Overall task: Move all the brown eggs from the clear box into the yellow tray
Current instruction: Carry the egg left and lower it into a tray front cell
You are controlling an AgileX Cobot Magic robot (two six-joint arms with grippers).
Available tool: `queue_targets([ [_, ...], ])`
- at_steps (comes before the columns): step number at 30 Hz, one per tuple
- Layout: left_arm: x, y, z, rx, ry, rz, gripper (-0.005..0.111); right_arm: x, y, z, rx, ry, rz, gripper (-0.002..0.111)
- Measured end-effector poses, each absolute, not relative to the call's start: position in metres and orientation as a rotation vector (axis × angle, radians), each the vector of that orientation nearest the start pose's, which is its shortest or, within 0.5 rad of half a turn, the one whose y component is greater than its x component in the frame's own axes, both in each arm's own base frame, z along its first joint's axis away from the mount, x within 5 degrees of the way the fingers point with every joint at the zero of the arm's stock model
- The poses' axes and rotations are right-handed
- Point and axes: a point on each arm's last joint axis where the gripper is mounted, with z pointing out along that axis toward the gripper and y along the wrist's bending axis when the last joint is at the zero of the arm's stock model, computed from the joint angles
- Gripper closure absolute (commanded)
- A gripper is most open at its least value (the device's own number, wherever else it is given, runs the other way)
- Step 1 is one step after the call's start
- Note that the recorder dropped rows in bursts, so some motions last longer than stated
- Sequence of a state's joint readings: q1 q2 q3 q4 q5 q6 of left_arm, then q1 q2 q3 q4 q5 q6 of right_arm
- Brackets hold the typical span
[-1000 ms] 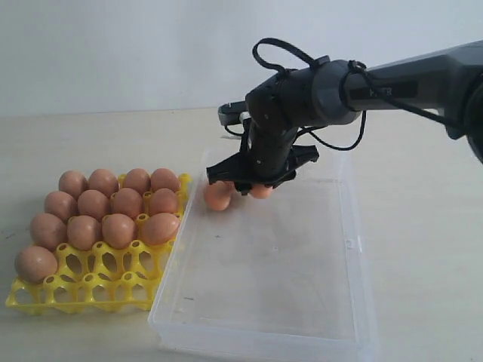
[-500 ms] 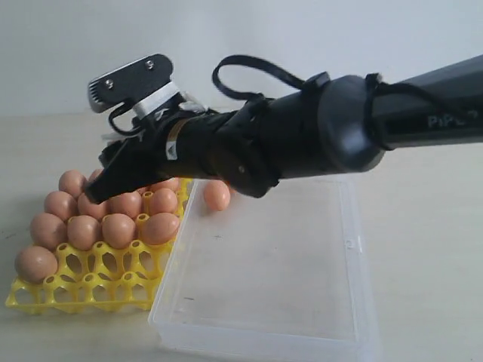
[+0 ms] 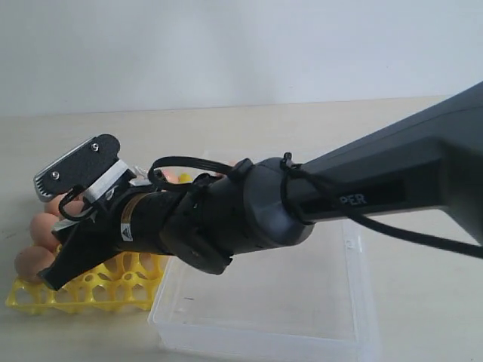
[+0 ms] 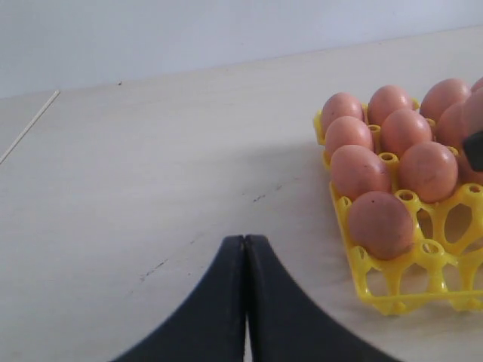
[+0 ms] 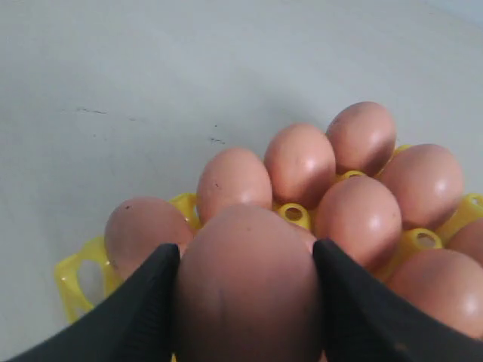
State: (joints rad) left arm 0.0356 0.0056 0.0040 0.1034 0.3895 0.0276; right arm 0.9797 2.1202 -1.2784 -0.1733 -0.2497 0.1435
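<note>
Gripping an egg [image 5: 245, 294], the right pincer [image 3: 66, 265] has been carried from the box [image 3: 302, 309] at frame centre over the tray [image 3: 98, 292] at lower left, so seating is judged next.

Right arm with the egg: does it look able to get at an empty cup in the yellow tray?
Likely yes. The right pincer holds a brown egg over the yellow tray; empty front cups lie uncovered, nothing seen between.
</note>
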Motion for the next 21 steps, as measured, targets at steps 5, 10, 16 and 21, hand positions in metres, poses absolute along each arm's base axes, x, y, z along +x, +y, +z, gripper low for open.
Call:
queue_targets([
  [5, 0.053, 0.005, 0.177, 0.056, 1.882, 0.146, 0.107, 0.248, 0.387, 0.136, -1.044, 1.855, 0.662, 0.108],
  [10, 0.053, 0.005, 0.177, 0.056, 1.882, 0.146, 0.107, 0.249, 0.393, 0.132, -1.031, 1.868, 0.717, 0.108],
  [16, 0.053, 0.005, 0.177, 0.056, 1.882, 0.146, 0.107, 0.25, 0.396, 0.13, -1.014, 1.887, 0.745, 0.102],
  [21, 0.053, 0.005, 0.177, 0.056, 1.882, 0.146, 0.107, 0.249, 0.395, 0.129, -0.982, 1.922, 0.763, 0.073],
])
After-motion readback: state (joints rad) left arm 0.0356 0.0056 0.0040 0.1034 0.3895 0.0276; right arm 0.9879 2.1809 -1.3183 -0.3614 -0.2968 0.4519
